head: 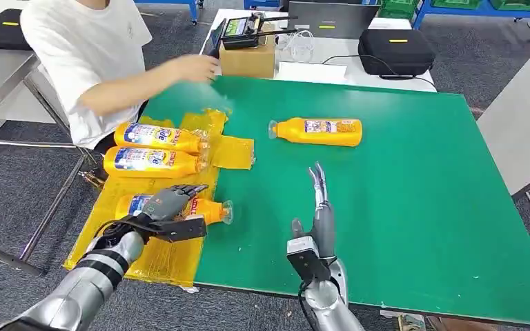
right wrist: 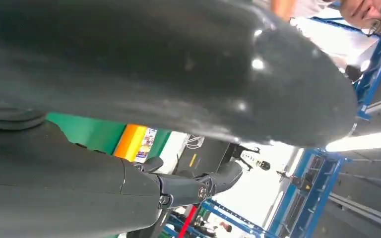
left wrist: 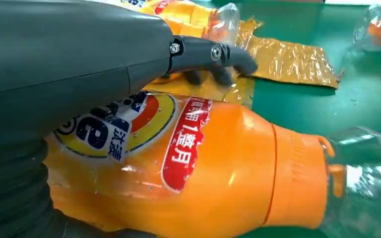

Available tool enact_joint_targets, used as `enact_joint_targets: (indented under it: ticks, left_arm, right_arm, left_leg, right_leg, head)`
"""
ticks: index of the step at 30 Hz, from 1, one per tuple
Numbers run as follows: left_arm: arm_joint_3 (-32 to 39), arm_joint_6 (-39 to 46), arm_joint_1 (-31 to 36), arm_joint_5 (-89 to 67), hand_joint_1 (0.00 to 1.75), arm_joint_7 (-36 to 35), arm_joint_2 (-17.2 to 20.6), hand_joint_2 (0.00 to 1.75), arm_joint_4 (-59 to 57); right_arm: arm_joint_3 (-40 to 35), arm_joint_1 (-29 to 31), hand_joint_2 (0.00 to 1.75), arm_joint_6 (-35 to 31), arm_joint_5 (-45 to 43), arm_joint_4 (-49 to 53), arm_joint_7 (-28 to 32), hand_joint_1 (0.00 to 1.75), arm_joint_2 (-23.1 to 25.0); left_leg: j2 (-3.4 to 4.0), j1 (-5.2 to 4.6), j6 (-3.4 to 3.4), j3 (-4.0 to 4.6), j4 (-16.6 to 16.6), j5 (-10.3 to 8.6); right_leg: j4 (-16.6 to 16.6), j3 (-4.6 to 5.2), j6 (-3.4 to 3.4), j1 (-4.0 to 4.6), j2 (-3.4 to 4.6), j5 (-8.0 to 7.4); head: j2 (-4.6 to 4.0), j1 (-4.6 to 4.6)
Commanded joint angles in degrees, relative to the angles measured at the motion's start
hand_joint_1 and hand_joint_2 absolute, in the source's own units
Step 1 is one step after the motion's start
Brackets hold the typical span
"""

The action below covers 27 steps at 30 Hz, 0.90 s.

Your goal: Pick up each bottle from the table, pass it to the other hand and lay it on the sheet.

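Laid left hand (head: 168, 202), fingers draped over near bottle (head: 203, 209) on yellow sheet (head: 165, 258) as if releasing; held right hand (head: 319, 219) open, empty, toward far bottle (head: 319, 131) awaiting pickup.

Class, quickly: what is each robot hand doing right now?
Left hand: rests on the nearest bottle on the yellow sheet; a firm grip cannot be told.
Right hand: open, holding nothing.
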<state>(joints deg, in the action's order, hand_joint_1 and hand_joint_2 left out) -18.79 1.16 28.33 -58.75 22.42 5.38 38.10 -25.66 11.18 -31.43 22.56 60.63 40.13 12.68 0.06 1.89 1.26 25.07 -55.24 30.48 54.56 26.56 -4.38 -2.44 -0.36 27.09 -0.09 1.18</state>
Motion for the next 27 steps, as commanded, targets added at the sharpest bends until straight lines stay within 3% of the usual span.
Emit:
enact_joint_targets:
  ticks: [1,5,6,8,9,12,13,14,16,17,18,20,22,23,27]
  left_arm:
    - [-4.40,-0.38,3.28,0.55,0.00,0.22,0.47,1.75,-9.73]
    - [-3.72,-1.89,4.40,2.86,0.00,0.98,-0.24,1.75,-8.66]
    - [-5.24,-8.29,5.97,3.77,0.00,0.83,0.89,1.75,-8.94]
    - [-5.84,-10.20,6.31,7.06,0.00,5.73,2.69,1.75,-6.68]
    - [-3.07,-9.85,5.33,12.04,0.00,7.23,1.71,1.75,-4.37]
    - [-3.64,-8.50,3.93,13.23,0.00,5.54,0.41,1.75,-0.72]
    - [-3.07,-4.39,2.78,13.67,0.00,6.39,-0.04,1.75,1.64]
    - [-0.67,3.95,-1.11,15.13,0.00,7.91,-3.20,1.75,8.70]
    - [1.24,3.81,-6.81,20.71,0.00,8.71,-7.62,1.75,20.38]
    - [2.16,2.49,-12.53,29.90,0.00,8.17,-12.99,1.75,32.41]
    - [1.12,5.41,-15.36,33.79,0.00,10.04,-15.42,1.75,38.89]
    - [-2.42,5.89,-17.35,44.22,0.00,5.86,-16.53,1.75,46.20]
    - [-4.41,9.17,-16.54,50.58,0.00,6.88,-15.81,1.75,49.28]
    - [-4.87,12.03,-15.43,49.18,0.00,9.47,-15.60,1.75,49.39]
    - [-5.54,7.93,-16.12,57.31,0.00,9.59,-15.67,1.75,51.11]
  right_arm:
    - [-1.61,2.81,0.00,0.27,-0.30,-3.16,-0.13,0.00,-1.36]
    - [-0.78,3.10,0.00,-0.34,-0.98,-4.20,-0.13,0.00,-1.33]
    - [-0.85,3.41,0.00,-0.17,-1.29,-4.88,-0.13,0.00,-1.27]
    - [-1.98,3.71,0.00,-0.27,-1.94,-5.11,-0.13,0.00,-1.41]
    - [-2.71,3.95,0.00,-1.10,-2.53,-5.53,-0.13,0.00,-1.51]
    - [-3.26,4.07,0.00,-1.47,-3.07,-5.59,-0.13,0.00,-1.74]
    - [-3.25,4.00,0.00,-1.66,-3.06,-5.37,-0.13,0.00,-1.79]
    - [-3.06,3.54,0.00,-2.23,-2.40,-4.73,-0.13,0.00,-2.03]
    - [-2.24,2.87,0.00,-2.22,-1.42,-4.10,-0.13,0.00,-2.00]
    - [-0.90,1.72,0.00,-2.81,0.27,-3.83,-0.13,0.00,-1.76]
    - [-0.54,1.17,0.00,-2.41,0.57,-3.29,-0.13,0.00,-1.55]
    - [0.13,0.68,0.00,-2.47,1.62,-3.60,-0.13,0.00,-1.11]
    - [-1.35,0.84,0.00,-2.84,1.70,-3.10,-0.13,0.00,-1.70]
    - [-2.83,1.88,1.75,-3.41,1.75,-3.64,-0.13,0.00,-2.43]
    - [-1.96,3.39,1.75,-3.26,2.78,-5.90,-0.13,0.00,-3.04]
  left_leg:
    - [0.11,0.04,-0.18,0.18,0.09,-0.14]
    - [0.05,0.04,-0.15,0.16,0.03,-0.13]
    - [0.02,0.03,-0.10,0.10,0.00,-0.10]
    - [0.05,0.07,-0.10,0.22,-0.04,-0.15]
    - [0.10,0.07,-0.07,0.17,-0.06,-0.11]
    - [0.06,0.03,-0.08,0.09,0.00,-0.13]
    - [0.04,0.04,-0.03,0.01,-0.03,-0.08]
    - [-0.02,0.07,-0.11,0.18,-0.01,-0.14]
    - [-0.15,-0.04,-0.09,0.15,0.02,-0.13]
    - [-0.16,0.00,-0.17,0.29,0.01,-0.14]
    - [-0.21,-0.05,-0.15,0.29,-0.02,-0.11]
    - [-0.37,-0.09,-0.21,0.44,-0.09,-0.05]
    - [-0.13,-0.12,-0.08,0.53,-0.14,-0.01]
    - [-0.08,-0.08,-0.16,0.58,-0.16,0.05]
    - [0.05,-0.08,-0.09,0.72,-0.07,0.00]
  right_leg:
    - [-0.09,0.24,0.33,0.11,0.13,-0.19]
    - [0.00,0.21,0.28,0.10,0.06,-0.16]
    - [0.04,0.16,0.22,0.08,0.03,-0.11]
    - [0.06,0.30,0.29,0.13,0.06,-0.16]
    - [0.11,0.27,0.25,0.12,0.10,-0.12]
    - [0.11,0.18,0.22,0.07,0.06,-0.09]
    - [0.15,0.13,0.14,0.07,0.07,-0.04]
    - [0.08,0.27,0.25,0.13,0.02,-0.10]
    - [0.06,0.19,0.12,0.01,-0.15,0.00]
    - [-0.02,0.27,0.20,0.07,-0.16,-0.04]
    - [0.01,0.32,0.12,0.01,-0.20,0.02]
    - [-0.05,0.37,0.15,0.01,-0.33,0.08]
    - [-0.03,0.50,0.09,-0.05,-0.10,0.04]
    - [-0.08,0.52,0.18,0.01,-0.05,0.05]
    - [-0.09,0.78,0.23,-0.01,0.07,-0.02]
  head:
    - [0.00,0.00]
    - [0.00,0.00]
    - [0.00,0.00]
    - [0.00,0.00]
    - [0.00,0.00]
    - [0.00,0.00]
    - [0.00,0.02]
    - [0.00,-0.02]
    - [0.00,-0.02]
    - [0.00,0.00]
    - [0.00,0.04]
    - [0.00,0.00]
    - [0.00,0.00]
    - [0.00,-0.04]
    - [0.00,0.02]
